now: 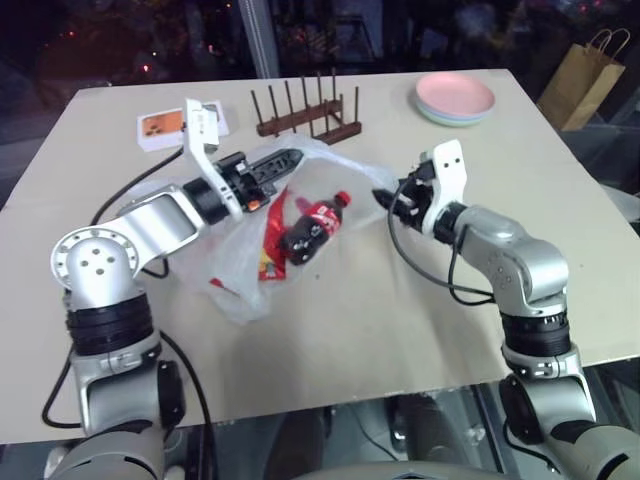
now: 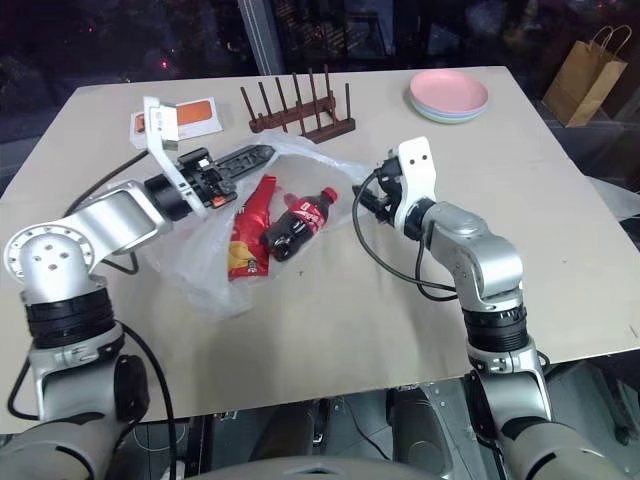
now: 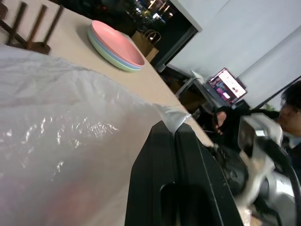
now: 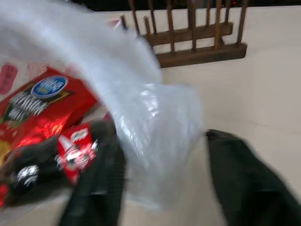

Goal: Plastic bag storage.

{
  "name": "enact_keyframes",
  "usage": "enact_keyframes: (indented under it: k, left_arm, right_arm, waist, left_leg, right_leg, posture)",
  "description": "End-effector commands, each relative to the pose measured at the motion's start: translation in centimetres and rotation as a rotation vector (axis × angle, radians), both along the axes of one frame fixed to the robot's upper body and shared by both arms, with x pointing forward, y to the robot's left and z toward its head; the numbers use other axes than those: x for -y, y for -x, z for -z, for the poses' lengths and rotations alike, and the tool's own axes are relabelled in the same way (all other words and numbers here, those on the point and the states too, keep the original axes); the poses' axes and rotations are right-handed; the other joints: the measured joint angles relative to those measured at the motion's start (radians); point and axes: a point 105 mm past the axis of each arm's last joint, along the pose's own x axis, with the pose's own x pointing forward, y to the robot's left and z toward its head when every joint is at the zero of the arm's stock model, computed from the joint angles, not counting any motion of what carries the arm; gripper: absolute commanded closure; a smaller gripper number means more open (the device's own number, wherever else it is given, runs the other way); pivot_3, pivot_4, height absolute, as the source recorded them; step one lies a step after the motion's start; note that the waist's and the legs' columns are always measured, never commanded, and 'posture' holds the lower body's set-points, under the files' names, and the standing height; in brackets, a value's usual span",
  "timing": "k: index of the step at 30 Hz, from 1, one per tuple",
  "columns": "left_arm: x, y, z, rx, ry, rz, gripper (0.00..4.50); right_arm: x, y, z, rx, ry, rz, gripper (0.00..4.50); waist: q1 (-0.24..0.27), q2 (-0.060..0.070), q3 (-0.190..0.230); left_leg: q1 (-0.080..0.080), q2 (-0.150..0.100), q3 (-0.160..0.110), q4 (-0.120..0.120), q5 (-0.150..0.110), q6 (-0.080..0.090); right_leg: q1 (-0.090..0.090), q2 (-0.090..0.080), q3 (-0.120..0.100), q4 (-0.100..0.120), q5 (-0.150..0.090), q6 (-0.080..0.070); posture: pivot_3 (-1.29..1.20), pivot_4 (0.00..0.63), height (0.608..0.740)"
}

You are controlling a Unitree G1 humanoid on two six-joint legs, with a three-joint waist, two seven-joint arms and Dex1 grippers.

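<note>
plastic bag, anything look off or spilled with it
Nothing spilled. The plastic bag is held up by the left gripper, and a cola bottle and red snack packet lie inside it.

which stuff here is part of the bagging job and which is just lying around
Job: plastic bag, chip packet and cola bottle inside it, left gripper pinching the bag, right gripper.
Lying about: dish rack, plates, paper bag, card box.

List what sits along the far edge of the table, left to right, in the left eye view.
Orange-and-white box → wooden rack → stack of plates. Past the table's right corner stands a brown paper bag.
</note>
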Motion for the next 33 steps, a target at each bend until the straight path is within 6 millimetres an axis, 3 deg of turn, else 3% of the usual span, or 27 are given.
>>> enact_keyframes:
  k: [1,2,3,6,9,13,16,23,25,29,33]
  left_arm:
    - [0.1,1.1,-1.4,0.094,-0.005,0.018,4.50]
    - [0.0,1.4,-1.6,0.117,-0.010,0.017,4.50]
    - [0.0,1.6,-1.7,0.132,-0.014,0.016,4.50]
    - [0.0,2.7,-1.5,0.135,-0.049,0.082,4.50]
    - [-0.3,4.8,-2.0,0.136,-0.021,0.211,3.63]
    - [-1.8,6.8,-2.7,0.082,0.026,0.294,1.81]
    - [-3.0,8.7,-3.3,0.034,0.023,0.346,1.81]
    - [-6.9,13.5,0.6,-0.119,-0.214,0.212,1.81]
    - [-6.8,14.3,2.0,-0.131,-0.260,0.190,1.81]
    - [-4.5,15.8,5.1,-0.127,-0.335,0.234,1.81]
    - [-4.1,14.6,7.0,-0.071,-0.400,0.129,1.81]
  right_arm:
    - [0.3,0.1,-1.8,0.058,-0.032,-0.026,3.64]
    - [0.4,0.2,-1.6,0.051,-0.026,-0.038,4.21]
    - [0.4,0.3,-1.5,0.046,-0.022,-0.045,4.41]
    - [1.2,0.1,-1.2,0.041,-0.010,-0.043,4.41]
    - [2.6,-0.4,-1.0,0.035,-0.011,-0.018,4.50]
    - [4.2,-1.3,-0.9,0.026,-0.014,0.012,4.50]
    - [5.4,-2.2,-0.7,0.015,-0.010,0.037,4.50]
    - [6.8,-2.8,0.9,-0.029,0.012,0.040,4.50]
    - [7.0,-3.1,1.5,-0.041,0.021,0.042,4.50]
    - [6.4,-3.2,1.6,-0.036,0.022,0.028,4.50]
    - [5.6,-2.7,1.2,-0.021,0.024,0.006,4.50]
  waist:
    - [0.000,0.000,0.000]
    - [0.000,0.000,0.000]
    - [0.000,0.000,0.000]
    - [-0.001,0.000,0.000]
    - [-0.004,0.000,0.000]
    - [-0.004,0.000,0.000]
    - [-0.003,0.000,0.000]
    - [-0.003,0.002,0.001]
    - [0.001,0.002,0.002]
    - [0.001,0.002,0.001]
    - [0.002,0.003,0.001]
  left_leg:
    - [0.000,0.000,0.000,0.000,0.000,0.000]
    - [0.000,0.000,0.000,0.000,0.000,0.000]
    - [0.000,0.000,0.000,0.000,0.000,0.000]
    - [0.000,0.000,0.000,0.000,0.000,0.000]
    - [0.000,0.000,0.000,0.000,0.000,0.000]
    - [0.000,0.000,0.000,0.000,0.000,0.000]
    - [0.000,0.001,0.001,0.000,0.000,0.000]
    - [0.000,0.002,0.003,-0.002,0.000,0.000]
    - [0.000,0.002,0.003,-0.002,0.000,0.000]
    - [0.000,0.002,0.004,-0.002,0.000,0.000]
    - [0.001,0.003,0.004,-0.002,0.000,0.000]
  right_leg:
    - [0.000,0.000,0.000,0.000,0.000,0.000]
    - [0.000,0.000,0.000,0.000,0.000,0.000]
    - [0.000,0.000,0.000,-0.001,0.000,0.000]
    - [0.000,0.000,0.000,0.000,0.000,0.000]
    - [0.000,0.000,0.000,0.000,0.000,0.000]
    - [0.000,0.000,0.000,0.000,0.000,0.000]
    - [0.000,0.000,0.000,0.000,0.000,0.000]
    - [-0.002,0.001,0.001,-0.001,-0.001,-0.001]
    - [-0.001,0.001,0.000,-0.001,-0.002,-0.001]
    - [-0.001,0.000,0.001,-0.003,-0.002,-0.001]
    - [0.000,0.001,0.001,-0.003,-0.001,-0.002]
  posture:
    - [0.00,0.150,0.740]
    - [0.00,0.150,0.740]
    - [0.00,0.150,0.740]
    - [0.00,0.150,0.740]
    - [0.00,0.150,0.740]
    - [0.00,0.150,0.740]
    - [0.00,0.150,0.740]
    - [0.00,0.150,0.740]
    - [0.00,0.150,0.740]
    - [0.00,0.150,0.740]
    - [0.00,0.150,0.740]
